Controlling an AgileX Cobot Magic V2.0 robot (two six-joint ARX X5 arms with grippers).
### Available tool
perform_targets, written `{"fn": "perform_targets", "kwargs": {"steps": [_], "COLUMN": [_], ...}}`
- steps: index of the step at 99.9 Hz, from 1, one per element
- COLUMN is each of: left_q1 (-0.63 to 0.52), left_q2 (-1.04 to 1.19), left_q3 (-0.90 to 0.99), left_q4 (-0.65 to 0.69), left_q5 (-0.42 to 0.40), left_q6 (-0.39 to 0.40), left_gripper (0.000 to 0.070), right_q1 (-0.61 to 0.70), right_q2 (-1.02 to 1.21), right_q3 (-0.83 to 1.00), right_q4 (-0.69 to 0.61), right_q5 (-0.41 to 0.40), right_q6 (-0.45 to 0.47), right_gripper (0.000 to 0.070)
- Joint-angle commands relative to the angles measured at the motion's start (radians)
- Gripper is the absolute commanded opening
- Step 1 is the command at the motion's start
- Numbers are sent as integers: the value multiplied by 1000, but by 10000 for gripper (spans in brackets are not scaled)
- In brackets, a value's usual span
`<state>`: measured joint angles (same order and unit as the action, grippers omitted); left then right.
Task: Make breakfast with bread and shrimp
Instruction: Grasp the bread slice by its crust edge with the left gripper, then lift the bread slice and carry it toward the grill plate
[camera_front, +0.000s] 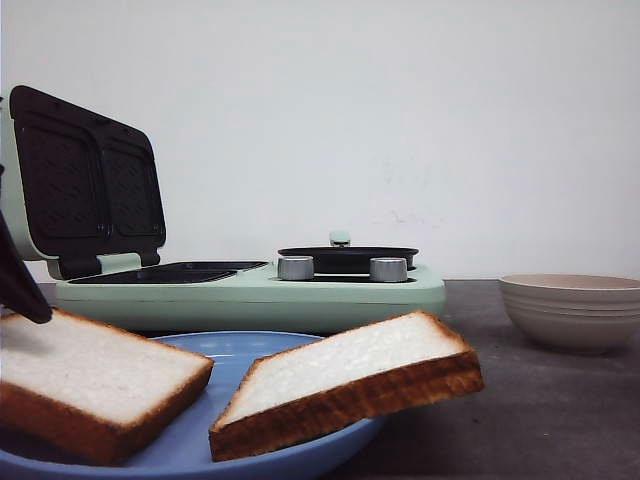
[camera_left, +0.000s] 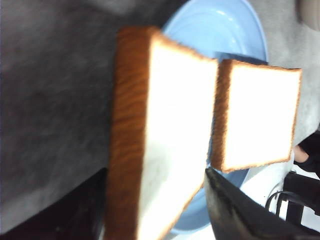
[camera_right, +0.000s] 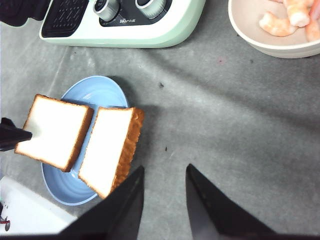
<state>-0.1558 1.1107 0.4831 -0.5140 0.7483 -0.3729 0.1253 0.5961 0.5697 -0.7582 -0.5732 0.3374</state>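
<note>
Two bread slices lie on a blue plate (camera_front: 250, 345). My left gripper (camera_left: 155, 172) is shut on the left bread slice (camera_front: 90, 370), one finger (camera_front: 25, 295) on its white top face and the other under it. That slice (camera_left: 170, 130) fills the middle of the left wrist view. The right bread slice (camera_front: 350, 375) leans tilted over the plate's rim. My right gripper (camera_right: 165, 167) is open and empty above the grey table, just beside this slice (camera_right: 107, 145). The shrimp (camera_right: 280, 22) lie in a beige bowl (camera_right: 250, 35) at the right.
A mint-green sandwich maker (camera_front: 250, 290) stands behind the plate with its dark-plated lid (camera_front: 85, 180) raised at the left and two silver knobs (camera_front: 296, 267) at the front. The bowl (camera_front: 570, 310) stands to its right. A white wall is behind.
</note>
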Motion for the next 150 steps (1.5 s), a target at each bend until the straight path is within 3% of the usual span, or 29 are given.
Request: {"fn": "perform_targets", "kwargs": {"steps": [1, 16, 33, 82, 129, 150], "left_q1": [-11, -24, -29, -29, -29, -29], "left_q2": [19, 27, 27, 8, -203, -235], "left_q3": [8, 8, 8, 10, 42, 124], "left_q4": [19, 39, 42, 51, 60, 65], "left_q5": [9, 8, 7, -3, -12, -89], "left_q6": [9, 0, 2, 1, -34, -43], "left_gripper": [313, 283, 0, 3, 4, 4], "right_q1": [3, 3, 3, 3, 3, 3], "right_q2": [3, 3, 3, 3, 3, 3], "right_q3": [19, 19, 19, 19, 19, 19], "right_q4": [9, 10, 9, 0, 1, 1], "right_q5": [-4, -4, -4, -4, -4, -4], "right_q6": [-12, -12, -11, -9, -12, -12], "right_gripper": [158, 158, 158, 158, 158, 158]}}
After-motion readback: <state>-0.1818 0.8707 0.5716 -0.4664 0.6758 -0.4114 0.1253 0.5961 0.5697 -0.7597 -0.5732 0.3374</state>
